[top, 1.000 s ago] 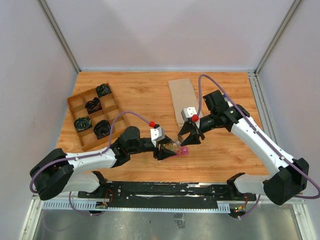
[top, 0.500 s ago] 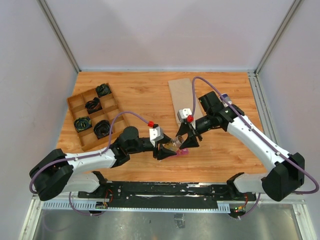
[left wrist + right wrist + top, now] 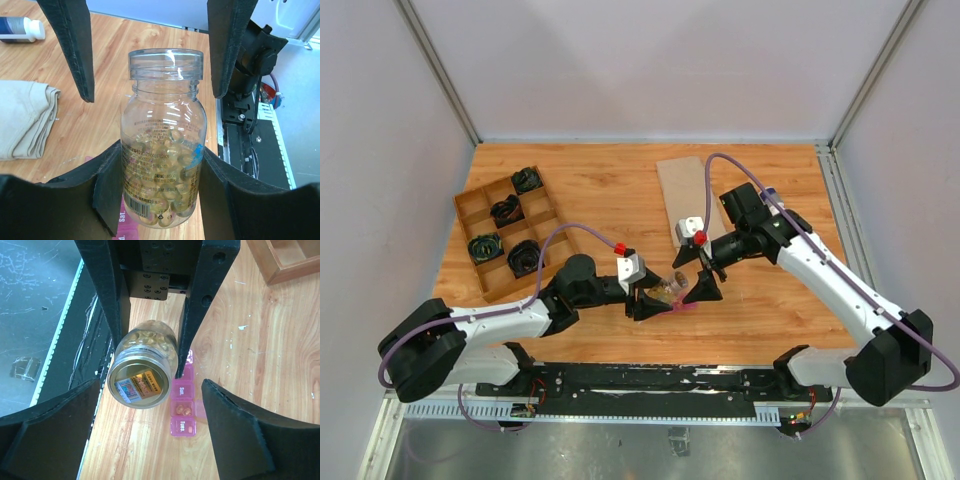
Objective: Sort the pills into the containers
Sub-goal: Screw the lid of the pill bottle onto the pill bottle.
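Cap-unscrewing step, to judge from the layout, with no capsule visibly leaving the neck yet. Clamped around the lower body by the left gripper (image 3: 650,298), with jaws at a middle width: a clear round plastic bottle (image 3: 162,150), about half full of yellow translucent softgel capsules (image 3: 156,192), the threaded neck covered by a clear cap with a sticker on its top. Held apparently almost on its side, low above the light wooden table (image 3: 600,190), neck pointing toward the right gripper (image 3: 693,275). Right jaws spread wide, one finger on each side of the neck, touching nothing and holding nothing. Just beside and below the bottle, flat on the wood: the narrow translucent magenta-pink strip of small square compartments (image 3: 183,410), with day labels readable on it in the right wrist view. Lids up or down: impossible to tell; perhaps something orange inside one middle compartment. Farther away and outside the job: a folded beige cloth (image 3: 25,117) and a small bottle with a white cap (image 3: 20,28). Probably early in the task, most compartments seemingly unfilled. Next, most likely: close the right fingers on the cap again and keep unscrewing it. Once the cap is off, keep the mouth exactly over the strip and move gently, because of the smooth rounded softgels, prone to rolling away and to spilling many at once. Take care also not to push the light strip sideways on contact.
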Controlling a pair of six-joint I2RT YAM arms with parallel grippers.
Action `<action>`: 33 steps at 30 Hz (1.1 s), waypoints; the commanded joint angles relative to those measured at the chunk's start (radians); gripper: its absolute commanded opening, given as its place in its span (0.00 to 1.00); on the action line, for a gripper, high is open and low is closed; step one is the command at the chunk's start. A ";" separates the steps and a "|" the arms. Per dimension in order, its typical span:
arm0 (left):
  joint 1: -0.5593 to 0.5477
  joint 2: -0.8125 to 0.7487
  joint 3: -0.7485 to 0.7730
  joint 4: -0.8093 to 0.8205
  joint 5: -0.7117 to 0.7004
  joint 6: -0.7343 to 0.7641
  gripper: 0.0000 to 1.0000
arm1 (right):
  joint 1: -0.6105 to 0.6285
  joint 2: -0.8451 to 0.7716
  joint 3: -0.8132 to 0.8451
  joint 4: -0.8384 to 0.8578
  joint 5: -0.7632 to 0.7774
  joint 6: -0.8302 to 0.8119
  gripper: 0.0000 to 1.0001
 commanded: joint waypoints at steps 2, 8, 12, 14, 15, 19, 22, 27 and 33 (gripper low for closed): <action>0.003 -0.009 -0.019 0.060 0.018 -0.018 0.00 | 0.000 -0.052 0.012 -0.020 0.023 -0.017 0.89; 0.003 -0.014 -0.044 0.090 0.024 -0.046 0.00 | -0.021 -0.112 -0.019 0.010 -0.035 -0.039 0.89; 0.003 -0.011 -0.045 0.112 0.033 -0.061 0.00 | -0.019 -0.136 -0.084 0.104 -0.062 -0.025 0.88; 0.003 -0.007 -0.044 0.121 0.041 -0.071 0.00 | -0.015 -0.137 -0.101 0.133 -0.061 -0.021 0.87; 0.003 -0.007 -0.043 0.124 0.044 -0.072 0.00 | -0.012 -0.138 -0.107 0.141 -0.063 -0.021 0.85; 0.003 -0.002 -0.041 0.131 0.052 -0.079 0.00 | -0.003 -0.149 -0.126 0.194 -0.058 0.012 0.78; 0.003 -0.002 -0.040 0.131 0.054 -0.080 0.00 | -0.001 -0.152 -0.130 0.212 -0.056 0.035 0.74; 0.003 0.001 -0.039 0.131 0.054 -0.081 0.00 | -0.001 -0.155 -0.128 0.214 -0.069 0.047 0.71; 0.003 0.003 -0.038 0.127 0.054 -0.081 0.00 | 0.001 -0.153 -0.126 0.212 -0.079 0.057 0.65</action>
